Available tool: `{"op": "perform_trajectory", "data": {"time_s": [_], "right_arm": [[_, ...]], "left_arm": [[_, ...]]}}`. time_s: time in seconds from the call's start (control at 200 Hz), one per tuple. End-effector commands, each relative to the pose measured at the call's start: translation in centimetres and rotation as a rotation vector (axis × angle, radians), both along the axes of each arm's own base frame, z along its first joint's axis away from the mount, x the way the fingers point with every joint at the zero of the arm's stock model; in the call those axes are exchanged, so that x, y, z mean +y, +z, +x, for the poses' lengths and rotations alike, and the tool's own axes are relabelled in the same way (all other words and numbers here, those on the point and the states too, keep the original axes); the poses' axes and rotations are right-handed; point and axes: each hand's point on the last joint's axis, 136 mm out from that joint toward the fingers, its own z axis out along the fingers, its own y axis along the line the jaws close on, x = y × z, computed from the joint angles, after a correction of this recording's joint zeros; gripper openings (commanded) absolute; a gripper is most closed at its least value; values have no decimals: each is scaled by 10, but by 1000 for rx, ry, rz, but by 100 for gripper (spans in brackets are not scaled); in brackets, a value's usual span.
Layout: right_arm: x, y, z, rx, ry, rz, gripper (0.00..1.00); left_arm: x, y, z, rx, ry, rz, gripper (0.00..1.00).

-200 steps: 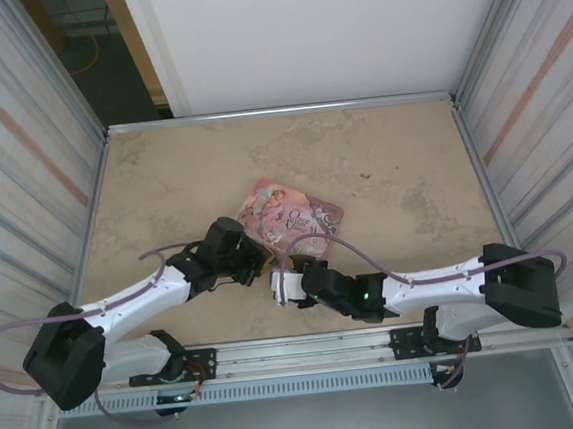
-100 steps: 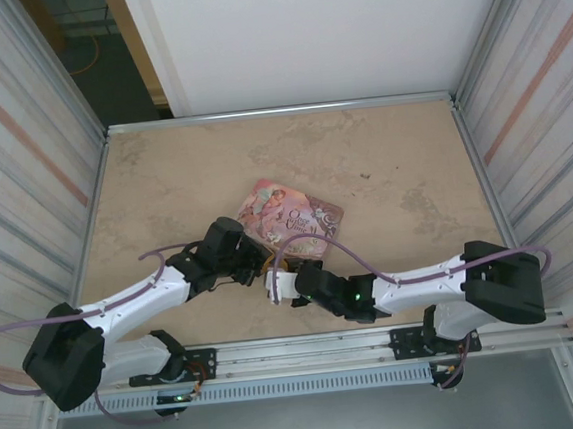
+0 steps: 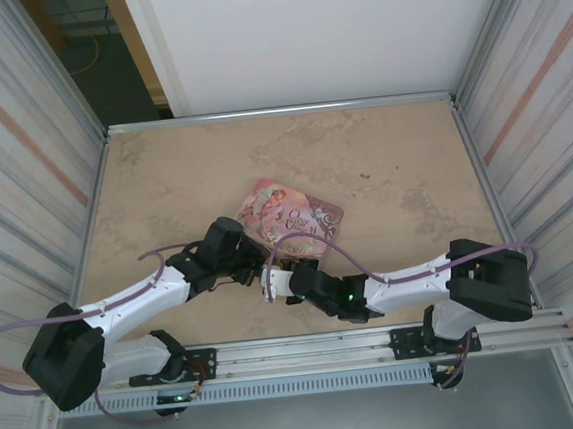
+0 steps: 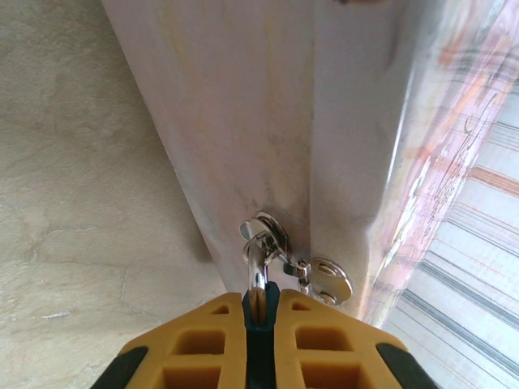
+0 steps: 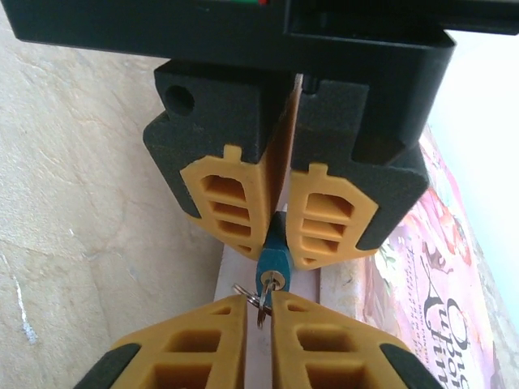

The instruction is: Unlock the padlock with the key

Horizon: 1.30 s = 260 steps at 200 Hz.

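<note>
Though at tin edge, left tool tight on padlock, right tool on key, bare table alongside

The left arm and right arm have white link shells with bulky black joint housings, and a lilac cable runs along each. A small green light glows on the right arm. The left gripper has a black body. Its fingers, like those of the right gripper, are orange-yellow with rectangular recesses.
</note>
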Motion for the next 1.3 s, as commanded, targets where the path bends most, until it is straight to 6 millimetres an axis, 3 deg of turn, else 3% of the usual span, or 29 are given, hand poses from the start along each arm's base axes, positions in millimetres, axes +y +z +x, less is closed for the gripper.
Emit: {"op": "perform_trajectory", "data": {"time_s": [0.0,0.24,0.762,1.037,1.298], "right_arm": [[9,15,7,-12,-35,70,9],[9,15,11,13,-70,117,0],[11,26,23,241,-198,418,0],[-3,30,41,419,-291,614,0],[-25,12,43,443,-316,572,0]], "left_arm": [[-5,18,3,-47,2,-54,0],[-7,18,2,-44,1,-63,0],[-12,19,0,-50,-6,-86,0],[-14,13,-6,-41,9,-94,0],[-20,7,-19,-42,29,-84,0]]}}
